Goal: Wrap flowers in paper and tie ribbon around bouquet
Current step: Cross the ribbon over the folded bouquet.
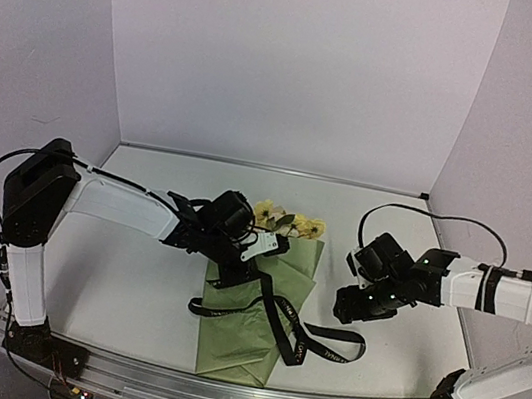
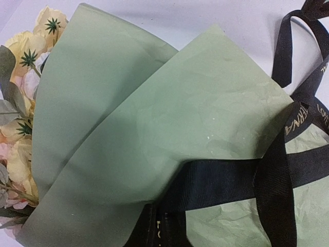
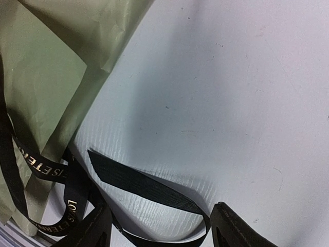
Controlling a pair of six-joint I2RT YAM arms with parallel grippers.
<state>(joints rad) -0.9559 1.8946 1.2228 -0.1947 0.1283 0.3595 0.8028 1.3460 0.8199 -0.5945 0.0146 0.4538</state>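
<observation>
1. The bouquet (image 1: 233,341) lies on the desk (image 1: 130,289) in the lower middle of the overhead view. Its narrow end points toward the bottom edge, and the flowers (image 1: 266,210) show at its upper, wide end.
2. The paper (image 2: 154,128) is folded over the stems in two overlapping flaps. In the left wrist view the blossoms peek out at the left edge.
3. The ribbon (image 2: 226,180) crosses the paper at the lower right of that view and trails in loose loops to the right of the cone. No knot shows, so tying looks like the step in hand.
4. The left jaws sit low over the cone's middle, likely to pin the ribbon there. Their tips show at the bottom edge of the left wrist view, closed on the ribbon.
5. The right jaws stand wide and empty, low over the desk to the right of the bouquet. A loose ribbon loop lies between their two tips at the bottom of the right wrist view, and I judge they are placed to pick up that end.
</observation>
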